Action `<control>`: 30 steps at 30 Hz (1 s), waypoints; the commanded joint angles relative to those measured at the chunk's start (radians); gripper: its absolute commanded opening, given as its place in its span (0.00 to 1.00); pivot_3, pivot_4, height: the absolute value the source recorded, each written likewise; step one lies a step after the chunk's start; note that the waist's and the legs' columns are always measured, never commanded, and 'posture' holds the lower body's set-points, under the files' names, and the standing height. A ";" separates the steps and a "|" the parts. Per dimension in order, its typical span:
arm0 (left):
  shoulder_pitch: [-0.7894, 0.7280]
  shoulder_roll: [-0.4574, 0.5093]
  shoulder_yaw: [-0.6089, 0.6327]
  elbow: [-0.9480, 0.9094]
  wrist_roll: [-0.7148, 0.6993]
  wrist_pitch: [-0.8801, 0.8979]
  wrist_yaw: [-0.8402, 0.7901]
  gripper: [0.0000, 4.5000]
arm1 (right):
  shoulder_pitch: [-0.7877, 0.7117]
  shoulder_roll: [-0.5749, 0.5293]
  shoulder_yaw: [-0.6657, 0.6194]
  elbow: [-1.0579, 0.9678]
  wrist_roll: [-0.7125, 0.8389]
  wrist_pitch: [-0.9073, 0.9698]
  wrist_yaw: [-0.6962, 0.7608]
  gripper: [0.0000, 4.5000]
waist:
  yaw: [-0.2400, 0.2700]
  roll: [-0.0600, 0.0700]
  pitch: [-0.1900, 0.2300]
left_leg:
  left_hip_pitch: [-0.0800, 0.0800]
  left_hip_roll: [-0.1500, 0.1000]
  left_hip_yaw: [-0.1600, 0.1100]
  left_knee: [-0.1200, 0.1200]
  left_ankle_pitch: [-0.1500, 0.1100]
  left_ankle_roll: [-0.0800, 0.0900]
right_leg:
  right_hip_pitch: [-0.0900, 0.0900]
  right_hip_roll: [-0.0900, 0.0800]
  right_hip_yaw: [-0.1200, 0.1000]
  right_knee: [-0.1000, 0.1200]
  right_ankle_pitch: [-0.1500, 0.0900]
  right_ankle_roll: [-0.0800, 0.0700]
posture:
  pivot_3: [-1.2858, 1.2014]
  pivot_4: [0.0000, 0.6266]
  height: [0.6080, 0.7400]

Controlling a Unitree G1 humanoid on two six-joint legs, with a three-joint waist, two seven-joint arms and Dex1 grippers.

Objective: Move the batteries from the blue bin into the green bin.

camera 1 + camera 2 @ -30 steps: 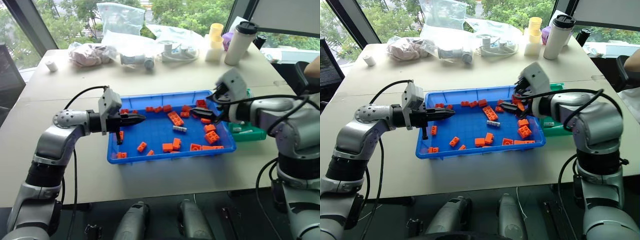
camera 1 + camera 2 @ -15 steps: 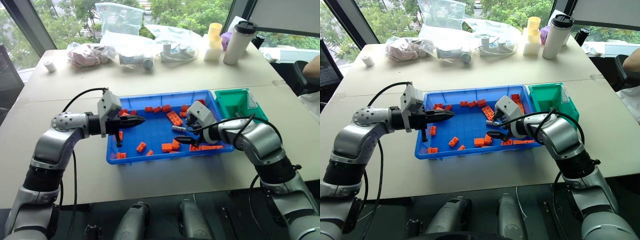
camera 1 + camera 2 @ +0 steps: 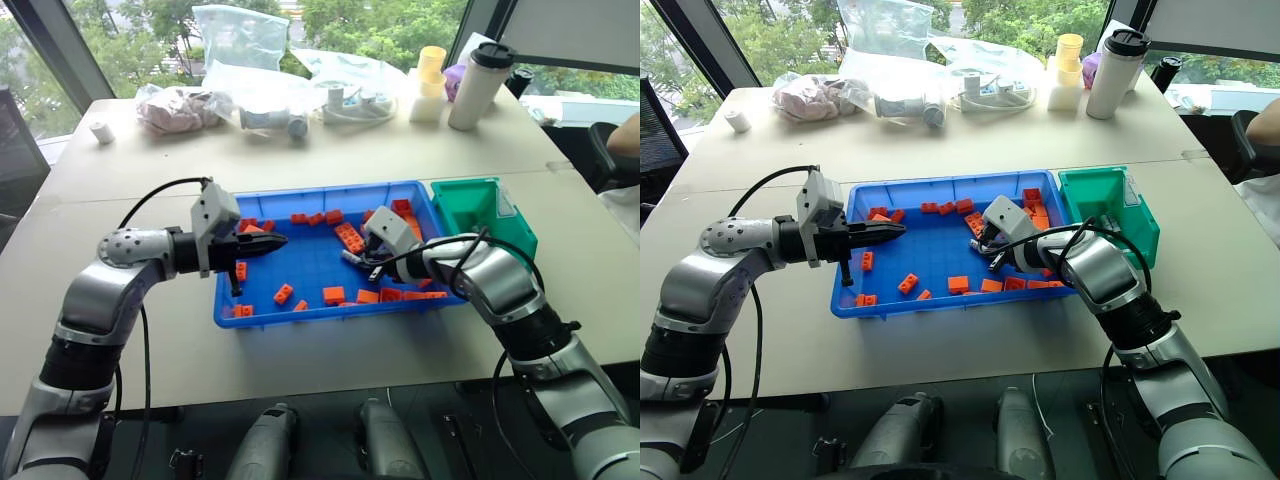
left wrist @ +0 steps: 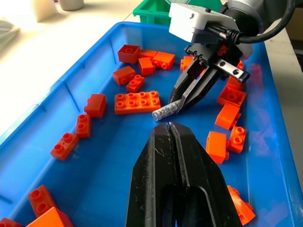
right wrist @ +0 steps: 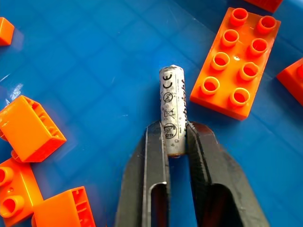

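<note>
The blue bin [image 3: 330,316] lies in the middle of the table, strewn with orange bricks [image 3: 350,238]. A silver-grey battery [image 5: 172,106] lies on its floor beside a long orange brick, and my right gripper [image 5: 172,131] is shut on its near end, low over the bin's right half [image 3: 358,262]. My left gripper [image 3: 277,240] hovers shut and empty above the bin's left half, pointing toward the right gripper [image 4: 185,100] and the battery [image 4: 165,112]. The green bin [image 3: 478,208] stands against the blue bin's right end.
Plastic bags [image 3: 250,60], a white tumbler [image 3: 478,85], yellow cups [image 3: 430,80] and a small white roll [image 3: 102,131] line the table's far side. A person's arm [image 3: 625,130] shows at the right edge.
My right gripper came down and left from above the bin's right end to the bin floor, then shut on the battery. The left gripper stayed where it was.
</note>
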 commanded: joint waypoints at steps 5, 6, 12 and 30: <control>-0.004 0.008 0.025 -0.028 -0.015 -0.007 0.003 0.00 | -0.058 -0.122 -0.207 -0.190 0.048 0.118 0.005 0.00 | 0.004 0.000 0.000 | -0.001 -0.001 0.000 0.000 0.000 0.000 | 0.000 -0.001 0.000 0.000 0.000 0.000 | 0.52 0.24 1.00; -0.001 0.006 0.023 -0.028 -0.017 -0.006 0.002 0.00 | -0.079 -0.120 -0.309 -0.197 0.085 0.171 -0.002 0.00 | 0.004 0.000 0.000 | -0.001 -0.001 0.000 0.000 0.000 0.000 | 0.000 0.000 0.000 0.000 0.000 0.000 | 0.52 0.24 1.00; 0.002 -0.001 0.014 -0.020 -0.022 -0.008 -0.011 0.00 | -0.081 -0.256 -0.523 -0.156 0.098 0.230 -0.033 0.00 | 0.007 0.000 0.000 | 0.000 0.000 0.000 0.000 -0.002 0.003 | 0.001 0.000 0.000 -0.001 0.000 0.000 | 0.52 0.24 1.00; -0.027 -0.001 0.015 0.024 -0.021 -0.016 -0.053 0.00 | 0.182 -0.380 -0.557 -0.167 0.102 0.118 -0.023 0.91 | 0.004 0.000 0.000 | 0.000 0.000 0.001 0.000 -0.003 0.006 | 0.001 0.000 0.000 -0.001 0.000 0.000 | 0.52 0.24 1.00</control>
